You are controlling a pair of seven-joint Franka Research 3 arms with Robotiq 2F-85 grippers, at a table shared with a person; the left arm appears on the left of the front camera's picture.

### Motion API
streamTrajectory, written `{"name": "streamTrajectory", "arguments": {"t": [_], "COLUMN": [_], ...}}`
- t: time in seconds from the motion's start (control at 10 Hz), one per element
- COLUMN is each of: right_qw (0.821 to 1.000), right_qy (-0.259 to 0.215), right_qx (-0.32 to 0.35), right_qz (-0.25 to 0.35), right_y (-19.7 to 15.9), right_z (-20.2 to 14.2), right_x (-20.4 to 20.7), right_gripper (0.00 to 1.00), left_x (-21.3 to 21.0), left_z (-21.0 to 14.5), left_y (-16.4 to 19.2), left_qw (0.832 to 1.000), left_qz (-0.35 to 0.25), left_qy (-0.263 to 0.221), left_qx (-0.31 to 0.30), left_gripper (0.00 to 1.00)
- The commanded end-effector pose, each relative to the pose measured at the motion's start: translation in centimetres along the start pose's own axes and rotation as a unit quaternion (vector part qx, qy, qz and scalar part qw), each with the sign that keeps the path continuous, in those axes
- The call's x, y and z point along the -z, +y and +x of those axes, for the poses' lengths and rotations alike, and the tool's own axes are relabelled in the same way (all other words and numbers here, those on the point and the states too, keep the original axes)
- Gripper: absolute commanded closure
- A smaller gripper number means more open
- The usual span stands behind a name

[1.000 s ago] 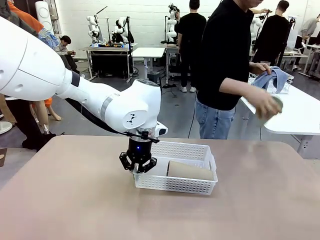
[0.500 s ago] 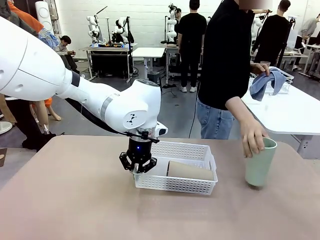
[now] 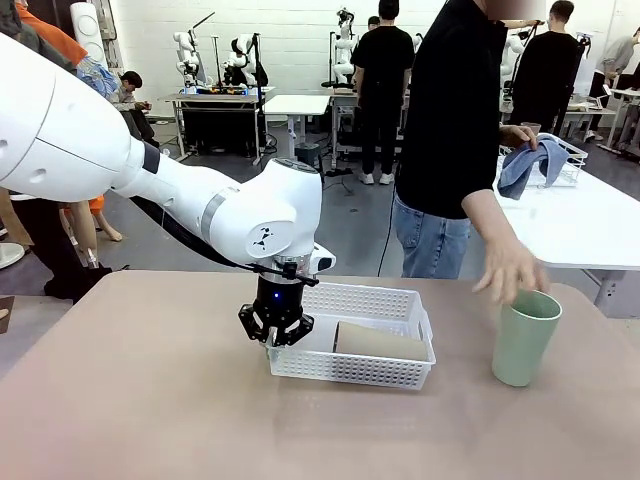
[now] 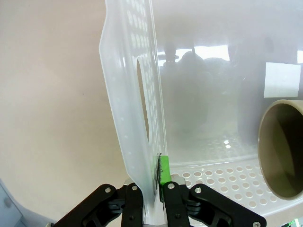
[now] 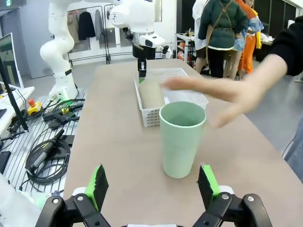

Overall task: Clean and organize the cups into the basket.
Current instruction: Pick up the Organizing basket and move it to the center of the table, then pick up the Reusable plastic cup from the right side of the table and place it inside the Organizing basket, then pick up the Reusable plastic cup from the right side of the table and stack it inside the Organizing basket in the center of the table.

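A white lattice basket (image 3: 376, 300) sits mid-table with a tan-brown cup (image 3: 380, 342) lying on its side inside. My left gripper (image 3: 276, 340) is shut on the basket's left end wall (image 4: 137, 118); its green pad (image 4: 164, 169) presses the inner face, and the tan cup's open mouth (image 4: 279, 146) shows to the right. A pale mint green cup (image 3: 524, 336) stands upright on the table at the right, and the person's hand (image 3: 510, 268) hovers just above it, apart from it. My right gripper (image 5: 154, 187) is open, low over the table, facing the mint cup (image 5: 182, 138).
The person stands at the far right edge, holding a blue cloth (image 3: 535, 160) in the other hand over a white side table (image 3: 590, 225). Cables (image 5: 45, 151) lie on the slatted metal bench beside the table. Bare tabletop (image 3: 150, 400) spreads to the left and front.
The person brought the mint cup over from the side table, set it upright on the table at the right, and let go, lifting the hand. My left arm has not moved; my right gripper has moved lower.
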State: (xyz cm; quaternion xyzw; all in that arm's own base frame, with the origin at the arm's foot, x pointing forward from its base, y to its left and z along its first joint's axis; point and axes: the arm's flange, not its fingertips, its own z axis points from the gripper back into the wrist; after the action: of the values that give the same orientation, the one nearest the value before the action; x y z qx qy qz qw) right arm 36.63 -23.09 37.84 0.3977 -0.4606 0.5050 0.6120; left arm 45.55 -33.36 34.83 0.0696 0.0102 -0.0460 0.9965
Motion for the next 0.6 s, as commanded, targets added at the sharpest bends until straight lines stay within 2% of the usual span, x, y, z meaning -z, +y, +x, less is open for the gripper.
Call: {"name": "streamTrajectory", "arguments": {"t": [0.0, 0.5], "right_qw": [1.0, 1.0], "right_qy": [0.001, 0.001], "right_qx": [0.004, 0.004], "right_qz": [-0.007, -0.007], "right_y": [0.15, 0.15], "right_z": [-0.14, -0.14], "right_x": [0.38, 0.38], "right_gripper": [0.0, 0.0], "left_x": [0.56, 0.56], "left_z": [-0.28, -0.28], "left_y": [-0.18, -0.18], "left_qw": [1.0, 1.0], "left_qz": [0.005, 0.005], "left_qy": [0.004, 0.004], "left_qx": [0.005, 0.005], "left_gripper": [1.0, 1.0]}}
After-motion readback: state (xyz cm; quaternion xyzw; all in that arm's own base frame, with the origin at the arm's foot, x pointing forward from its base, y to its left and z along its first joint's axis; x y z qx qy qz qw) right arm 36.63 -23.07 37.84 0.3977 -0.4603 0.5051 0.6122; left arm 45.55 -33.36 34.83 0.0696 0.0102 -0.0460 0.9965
